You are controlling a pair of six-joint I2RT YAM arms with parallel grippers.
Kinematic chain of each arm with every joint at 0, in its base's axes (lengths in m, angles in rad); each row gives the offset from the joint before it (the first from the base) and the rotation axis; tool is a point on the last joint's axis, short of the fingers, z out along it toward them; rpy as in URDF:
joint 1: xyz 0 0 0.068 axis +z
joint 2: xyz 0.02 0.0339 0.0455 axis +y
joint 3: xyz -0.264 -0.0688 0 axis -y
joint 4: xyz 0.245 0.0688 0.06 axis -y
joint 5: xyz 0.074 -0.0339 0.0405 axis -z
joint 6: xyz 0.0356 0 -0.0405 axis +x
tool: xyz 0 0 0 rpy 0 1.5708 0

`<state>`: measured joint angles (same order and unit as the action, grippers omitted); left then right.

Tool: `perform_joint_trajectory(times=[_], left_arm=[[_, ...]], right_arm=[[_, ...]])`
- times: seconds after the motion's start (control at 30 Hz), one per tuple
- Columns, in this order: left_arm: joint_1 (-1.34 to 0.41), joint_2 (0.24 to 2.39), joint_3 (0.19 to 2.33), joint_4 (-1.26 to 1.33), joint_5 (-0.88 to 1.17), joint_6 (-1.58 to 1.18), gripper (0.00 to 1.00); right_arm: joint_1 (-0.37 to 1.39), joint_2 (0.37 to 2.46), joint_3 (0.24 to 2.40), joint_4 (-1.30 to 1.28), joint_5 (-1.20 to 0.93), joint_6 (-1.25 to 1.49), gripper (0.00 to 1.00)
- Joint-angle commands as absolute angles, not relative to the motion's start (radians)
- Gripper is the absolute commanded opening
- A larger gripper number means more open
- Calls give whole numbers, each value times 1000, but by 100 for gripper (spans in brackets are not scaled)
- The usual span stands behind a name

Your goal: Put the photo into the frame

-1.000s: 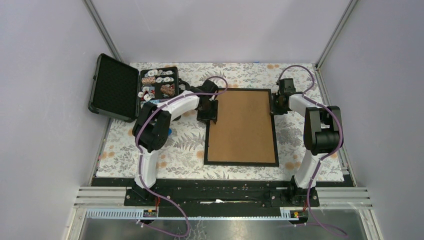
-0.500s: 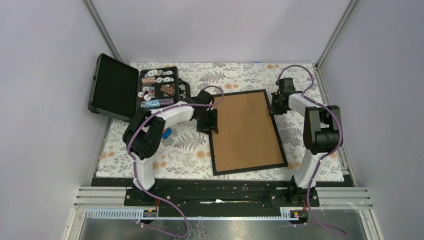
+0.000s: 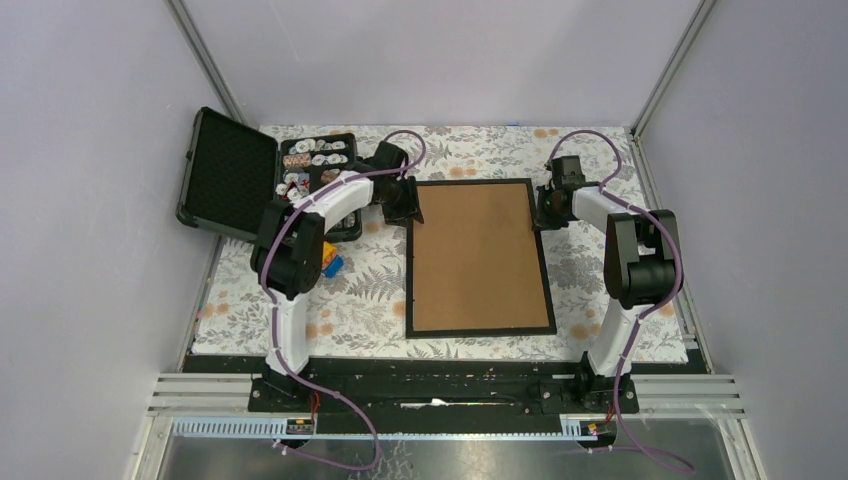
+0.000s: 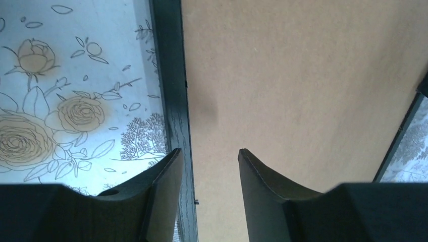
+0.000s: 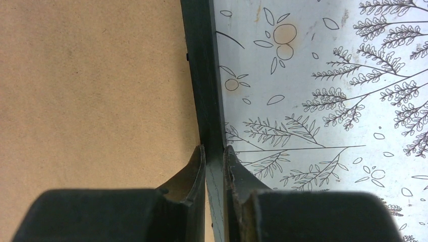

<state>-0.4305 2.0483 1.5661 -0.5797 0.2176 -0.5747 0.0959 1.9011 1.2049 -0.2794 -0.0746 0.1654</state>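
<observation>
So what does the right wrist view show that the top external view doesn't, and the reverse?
Only the right wrist view shows the right gripper closed on the edge of the frame, with one finger over the brown backing board and the other over the floral tablecloth. Only the top external view shows the whole frame lying back up, the left gripper at its far left corner, and the open black case to the left. Both show the board, the frame's black edge and the tablecloth.
</observation>
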Motion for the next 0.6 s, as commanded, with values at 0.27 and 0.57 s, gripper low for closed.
perform_joint_trajectory(times=[0.27,0.57], left_arm=[[-407,2175,1777,-656,48,-510,39],[-391,2219,1805,-663,31,-509,33]], right_arm=[[128,1997,1175,-394,-130,198,15],[129,1997,1174,-394,-132,197,15]])
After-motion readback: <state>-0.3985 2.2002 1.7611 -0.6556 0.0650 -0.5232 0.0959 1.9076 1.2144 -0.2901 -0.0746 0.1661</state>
